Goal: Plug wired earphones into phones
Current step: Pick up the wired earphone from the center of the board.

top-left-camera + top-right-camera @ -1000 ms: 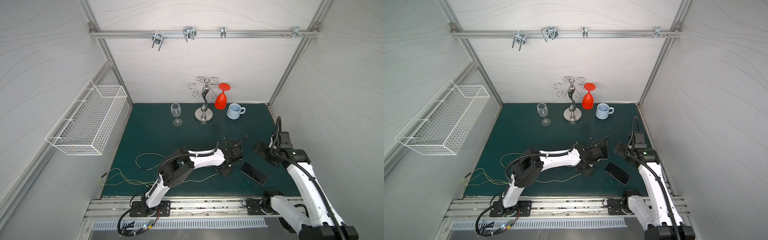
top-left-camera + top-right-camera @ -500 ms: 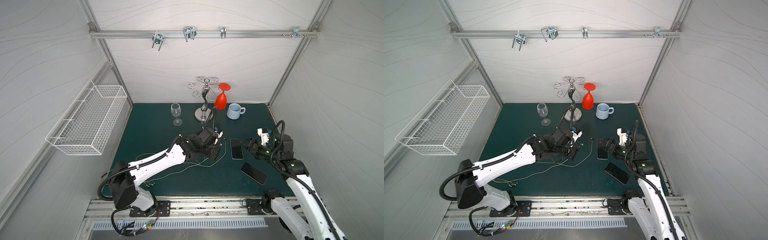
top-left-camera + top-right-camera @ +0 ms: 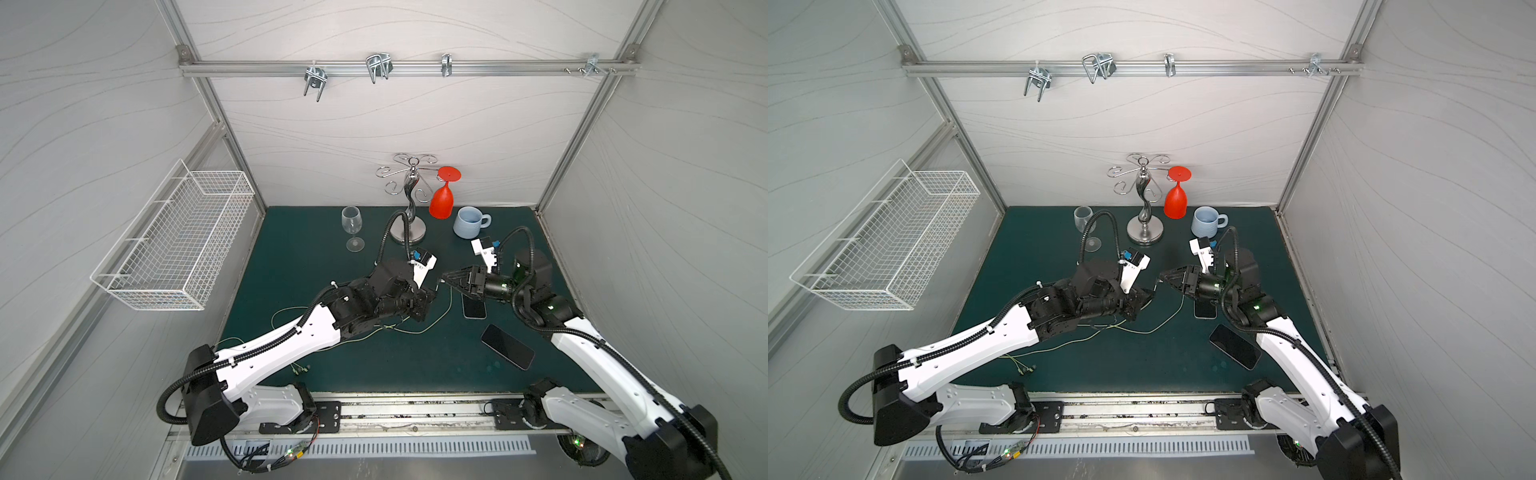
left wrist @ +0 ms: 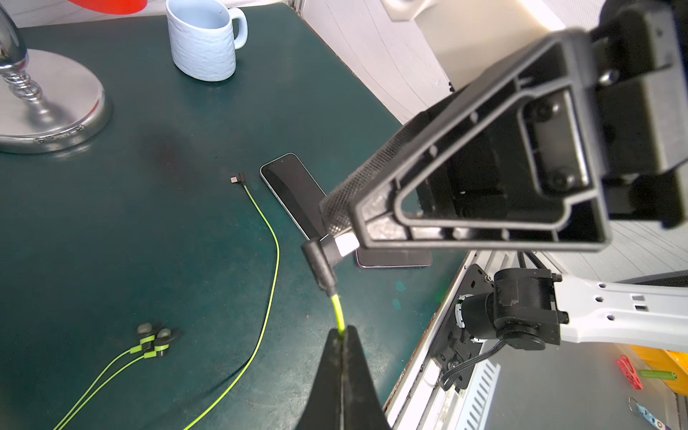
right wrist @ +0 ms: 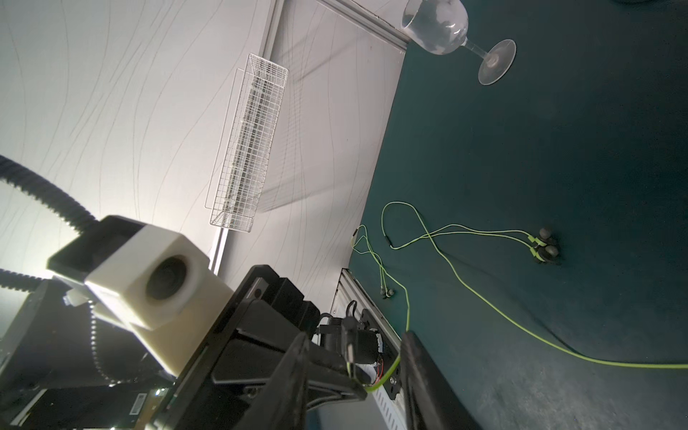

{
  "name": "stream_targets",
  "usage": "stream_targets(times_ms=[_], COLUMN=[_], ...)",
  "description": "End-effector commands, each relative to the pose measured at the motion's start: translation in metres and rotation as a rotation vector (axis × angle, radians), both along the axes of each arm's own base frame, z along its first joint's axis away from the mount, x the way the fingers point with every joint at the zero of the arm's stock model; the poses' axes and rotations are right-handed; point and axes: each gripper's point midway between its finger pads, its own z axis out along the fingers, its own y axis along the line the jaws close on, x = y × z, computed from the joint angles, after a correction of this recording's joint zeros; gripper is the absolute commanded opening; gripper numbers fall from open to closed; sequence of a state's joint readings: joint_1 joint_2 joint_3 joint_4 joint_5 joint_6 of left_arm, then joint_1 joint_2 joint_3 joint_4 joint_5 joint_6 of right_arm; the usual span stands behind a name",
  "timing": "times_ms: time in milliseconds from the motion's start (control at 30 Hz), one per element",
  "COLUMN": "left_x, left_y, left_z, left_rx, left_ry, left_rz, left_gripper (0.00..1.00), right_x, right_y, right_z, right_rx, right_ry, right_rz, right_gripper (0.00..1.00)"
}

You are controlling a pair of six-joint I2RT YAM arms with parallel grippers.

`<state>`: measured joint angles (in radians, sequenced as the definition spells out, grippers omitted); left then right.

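My left gripper is shut on a yellow-green earphone cable just behind its dark plug, held above the mat. My right gripper faces it from the right, jaws apart, with that plug between the fingers, touching neither. In both top views the two grippers meet tip to tip. One phone lies half hidden under the right gripper, another phone lies nearer the front. A second earphone's plug lies beside the phone.
Along the back stand a clear wine glass, a silver stand with a red glass and a blue mug. A wire basket hangs on the left wall. Loose cable and earbuds lie on the mat.
The left arm swung toward the back, lifting the cable off the mat. The right gripper moved left to meet it, and its jaws narrowed around the plug.
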<state>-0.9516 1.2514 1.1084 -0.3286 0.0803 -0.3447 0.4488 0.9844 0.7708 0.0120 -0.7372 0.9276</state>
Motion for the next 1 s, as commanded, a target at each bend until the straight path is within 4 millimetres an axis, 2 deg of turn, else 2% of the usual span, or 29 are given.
stream_targets(times_ms=[0, 100, 333, 433, 533, 733, 767, 867, 900, 967], left_x=[0.001, 0.000, 0.000, 0.001, 0.002, 0.000, -0.001, 0.000, 0.001, -0.001], left_y=[-0.002, -0.001, 0.000, 0.001, 0.002, 0.004, 0.005, 0.010, 0.013, 0.016], left_z=[0.020, 0.021, 0.021, 0.022, 0.020, 0.019, 0.020, 0.030, 0.035, 0.049], left_rx=[-0.054, -0.055, -0.054, -0.055, -0.047, -0.048, -0.052, -0.122, -0.158, -0.236], left_ry=[-0.044, -0.047, -0.056, -0.062, -0.065, -0.062, -0.059, -0.034, -0.020, 0.003], left_rz=[-0.005, -0.009, -0.007, -0.003, 0.004, -0.005, -0.005, -0.017, -0.027, -0.066], left_gripper=[0.00, 0.00, 0.00, 0.00, 0.00, 0.00, 0.02, 0.38, 0.44, 0.49], right_x=[-0.002, -0.002, -0.008, -0.009, -0.008, -0.009, -0.010, -0.013, -0.015, -0.020], right_y=[0.004, 0.004, 0.013, 0.013, 0.013, 0.011, 0.010, 0.010, 0.010, 0.010], right_z=[0.018, 0.017, 0.016, 0.012, 0.014, 0.019, 0.020, 0.026, 0.030, 0.039], right_rx=[0.039, 0.040, 0.024, 0.009, 0.009, 0.012, 0.014, 0.027, 0.037, 0.060], right_ry=[-0.034, -0.034, -0.032, -0.030, -0.034, -0.054, -0.058, -0.076, -0.088, -0.112], right_rz=[0.011, 0.001, 0.039, 0.040, 0.033, 0.021, 0.022, 0.029, 0.036, 0.053], right_gripper=[0.31, 0.25, 0.23, 0.17, 0.15, 0.00, 0.00, 0.00, 0.00, 0.00])
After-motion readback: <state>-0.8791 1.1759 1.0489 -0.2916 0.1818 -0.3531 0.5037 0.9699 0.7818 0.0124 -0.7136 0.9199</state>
